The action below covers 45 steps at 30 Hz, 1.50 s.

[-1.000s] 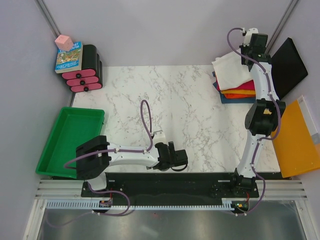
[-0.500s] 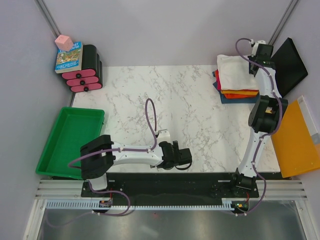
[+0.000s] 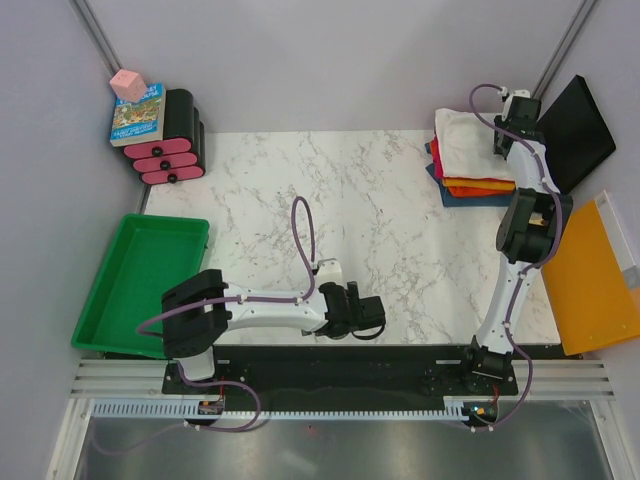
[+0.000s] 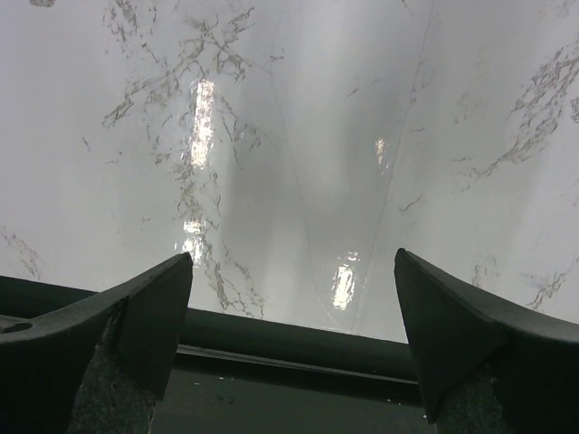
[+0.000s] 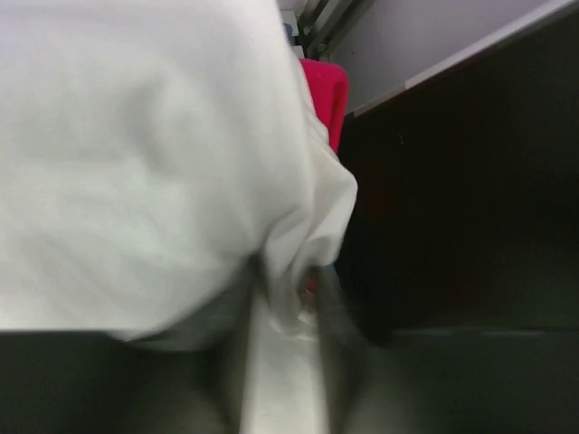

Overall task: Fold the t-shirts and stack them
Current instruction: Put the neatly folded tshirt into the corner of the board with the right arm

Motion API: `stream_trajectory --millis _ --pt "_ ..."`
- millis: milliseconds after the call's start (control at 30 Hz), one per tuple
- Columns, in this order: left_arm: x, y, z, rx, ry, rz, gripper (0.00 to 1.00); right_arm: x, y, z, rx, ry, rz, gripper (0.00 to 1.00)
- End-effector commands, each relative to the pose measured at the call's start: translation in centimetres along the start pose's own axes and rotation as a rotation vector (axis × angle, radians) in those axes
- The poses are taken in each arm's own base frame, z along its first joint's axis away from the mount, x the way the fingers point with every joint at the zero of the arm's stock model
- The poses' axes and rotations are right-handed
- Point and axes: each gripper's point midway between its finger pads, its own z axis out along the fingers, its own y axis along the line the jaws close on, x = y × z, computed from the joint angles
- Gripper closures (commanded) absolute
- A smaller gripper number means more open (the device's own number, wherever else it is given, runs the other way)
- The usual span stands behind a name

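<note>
Folded off-white t-shirt (image 3: 468,138) tops the stack of magenta tee (image 5: 324,90), orange tee (image 3: 478,187) and dark blue tee (image 3: 468,200) at the table's (image 3: 300,180) far right corner. It's soft, light and limp, so best gripped at a folded edge. Right gripper (image 5: 282,303) looks pinched on its edge, but that wrist view is blurred and cloth hides the fingertips; left gripper (image 4: 291,258) is spread wide, empty, over marble near the front edge.
</note>
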Motion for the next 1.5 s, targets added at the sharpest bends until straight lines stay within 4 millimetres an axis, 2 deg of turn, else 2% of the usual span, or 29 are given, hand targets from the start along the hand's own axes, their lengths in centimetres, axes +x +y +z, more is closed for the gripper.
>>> stream_trajectory --millis 0,33,67,133,200,267,300,333,367,400,567,633,800,900,933,1033,1200,1267,1300,1333,1367,1400,1467 --pt "-0.6 -1.3 -1.0 0.039 -0.02 0.016 0.0 -6.2 -2.1 -5.1 -0.015 -0.186 0.098 0.43" --pt "-0.6 -1.7 -1.1 0.043 -0.025 0.023 0.0 -7.0 -1.8 -5.8 -0.047 -0.207 0.111 0.34" --pt "-0.5 -1.8 -1.1 0.045 -0.024 0.027 0.0 -8.0 -1.9 -7.1 -0.059 -0.231 0.117 0.18" --pt "-0.5 -2.4 -1.1 0.051 -0.024 0.029 0.01 -9.1 -1.4 -8.4 -0.083 -0.252 0.114 0.04" --pt "-0.4 -2.7 -1.1 0.052 -0.023 0.033 0.0 -9.7 -0.8 -9.9 -0.12 -0.268 0.109 0.02" --pt "-0.5 -3.2 -1.3 0.061 -0.025 0.035 0.0 -9.2 0.8 -10.5 -0.211 -0.263 0.095 0.02" --pt "-0.5 -3.4 -1.3 0.065 -0.022 0.035 0.0 -8.9 1.4 -10.6 -0.242 -0.258 0.096 0.1" --pt "-0.6 -3.6 -1.4 0.069 -0.024 0.039 0.01 -8.3 2.0 -10.6 -0.27 -0.244 0.098 0.67" --pt "-0.6 -3.7 -1.6 0.074 -0.023 0.037 0.01 -8.0 2.5 -10.4 -0.289 -0.238 0.104 0.94" --pt "-0.7 -3.8 -1.6 0.078 -0.026 0.036 0.01 -8.1 2.8 -10.4 -0.303 -0.237 0.136 1.0" --pt "-1.6 -3.8 -2.4 0.104 -0.042 0.015 0.03 -7.1 5.0 -7.0 -0.372 -0.17 0.176 1.0" --pt "-2.0 -3.7 -3.0 0.117 -0.044 0.005 0.03 -7.6 5.3 -5.3 -0.381 -0.164 0.19 1.0" --pt "-2.5 -3.1 -3.7 0.13 -0.043 -0.013 0.04 -7.2 6.1 -2.9 -0.358 -0.149 0.189 1.0" --pt "-2.6 -2.7 -3.9 0.117 -0.043 -0.013 0.04 -5.8 6.6 -1.0 -0.322 -0.122 0.165 1.0" --pt "-2.7 -2.8 -4.0 0.119 -0.042 -0.017 0.04 -4.7 7.1 0.0 -0.316 -0.098 0.154 1.0" --pt "-2.5 -3.0 -3.9 0.106 -0.036 -0.007 0.03 -2.7 7.5 1.3 -0.302 -0.054 0.129 1.0" --pt "-2.2 -3.6 -3.7 0.087 -0.033 0.026 0.03 -1.8 8.1 0.6 -0.34 -0.065 0.103 1.0" --pt "-2.3 -3.9 -3.8 0.092 -0.036 0.026 0.02 -5.1 7.2 -1.8 -0.346 -0.163 0.112 1.0" --pt "-2.4 -4.0 -3.9 0.097 -0.039 0.025 0.02 -5.1 7.2 -2.5 -0.349 -0.166 0.136 1.0" --pt "-2.4 -4.1 -3.9 0.1 -0.043 0.029 0.02 -7.9 5.9 -5.0 -0.332 -0.236 0.154 0.86" --pt "-2.4 -4.1 -3.9 0.099 -0.046 0.034 0.01 -9.0 5.5 -6.3 -0.328 -0.264 0.157 0.74" --pt "-2.7 -4.2 -4.1 0.104 -0.055 0.037 0.01 -10.6 3.9 -8.4 -0.271 -0.297 0.169 0.57" --pt "-2.6 -4.3 -4.3 0.11 -0.064 0.044 0.01 -12.0 3.1 -11.0 -0.24 -0.329 0.169 0.35"
